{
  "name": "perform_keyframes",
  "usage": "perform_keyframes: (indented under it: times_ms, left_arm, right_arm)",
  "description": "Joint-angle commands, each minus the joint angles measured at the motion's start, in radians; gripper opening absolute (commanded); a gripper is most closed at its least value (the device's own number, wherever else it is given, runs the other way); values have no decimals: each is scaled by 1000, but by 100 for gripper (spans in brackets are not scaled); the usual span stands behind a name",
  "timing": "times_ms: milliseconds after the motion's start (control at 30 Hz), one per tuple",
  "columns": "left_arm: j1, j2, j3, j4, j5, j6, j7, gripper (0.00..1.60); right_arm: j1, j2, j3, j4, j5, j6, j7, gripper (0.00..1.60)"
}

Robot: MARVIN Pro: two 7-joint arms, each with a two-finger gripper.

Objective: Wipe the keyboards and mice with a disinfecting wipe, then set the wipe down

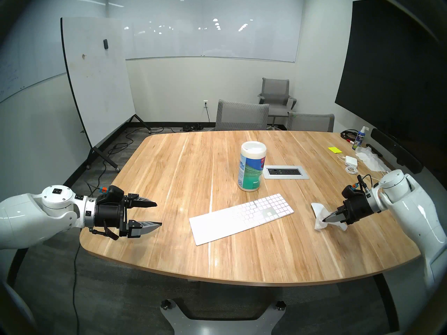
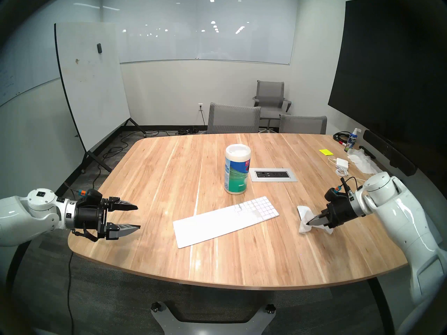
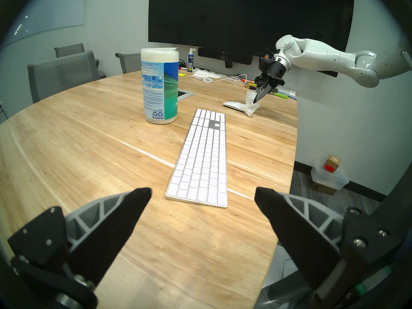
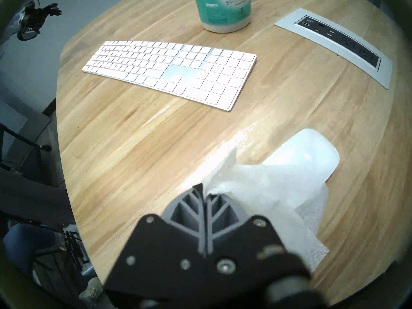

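A slim white keyboard [image 1: 242, 218] [image 2: 226, 221] [image 3: 202, 161] [image 4: 171, 72] lies slantwise in the middle of the wooden table [image 1: 169, 172]. To its right sits a white mouse [image 4: 307, 152] [image 3: 231, 105] [image 1: 315, 206], partly draped by a white wipe [image 4: 267, 190] [image 1: 320, 222] [image 2: 304, 224] [image 3: 250, 103]. My right gripper [image 1: 325, 219] [image 2: 308, 222] [image 4: 204, 188] [image 3: 255, 101] is shut on the wipe, tips down at the mouse's near end. My left gripper [image 1: 158, 213] [image 2: 139, 217] [image 3: 202, 197] hovers open and empty over the table's left edge, pointing at the keyboard.
A wipes canister [image 1: 251, 166] [image 3: 160, 85] stands behind the keyboard, beside a power outlet panel [image 1: 285, 172] [image 4: 338, 45]. At the far right lie a white charger brick [image 1: 350, 161], cables, a yellow note pad [image 1: 334, 149], a spray bottle [image 1: 359, 138] and crumpled tissue [image 1: 367, 158]. Chairs stand behind the table.
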Motion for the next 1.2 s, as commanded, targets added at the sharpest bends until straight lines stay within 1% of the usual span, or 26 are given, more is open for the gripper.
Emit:
perform_keyframes:
  times_ms: [0, 133, 300, 433, 733, 933, 1000, 1100, 1167]
  left_arm:
    - [-9, 0, -9, -3, -4, -3, 0, 160]
    - [-10, 0, -9, -3, -4, -4, 0, 160]
    - [-10, 0, -8, -3, -4, -4, 0, 160]
    - [-11, 0, -8, -3, -4, -4, 0, 160]
    - [-12, 0, -7, -3, -5, -4, 0, 160]
    - [-12, 0, -6, -3, -5, -4, 0, 160]
    - [-13, 0, -6, -3, -5, -4, 0, 160]
    - [-13, 0, -6, -3, -5, -4, 0, 160]
    - [-13, 0, -5, -3, -5, -4, 0, 160]
  right_arm:
    - [114, -72, -28, 22, -36, 18, -26, 0]
    - [151, -104, -47, 68, -68, 21, -56, 0]
    - [186, -125, -58, 125, -97, 10, -81, 0]
    - [215, -142, -62, 183, -118, -11, -104, 0]
    - [270, -146, -57, 286, -142, -55, -92, 0]
    - [290, -145, -55, 328, -154, -78, -78, 0]
    - [302, -146, -56, 355, -163, -94, -67, 0]
    - [305, -144, -56, 365, -168, -103, -57, 0]
    - [298, -132, -59, 369, -174, -118, -36, 0]
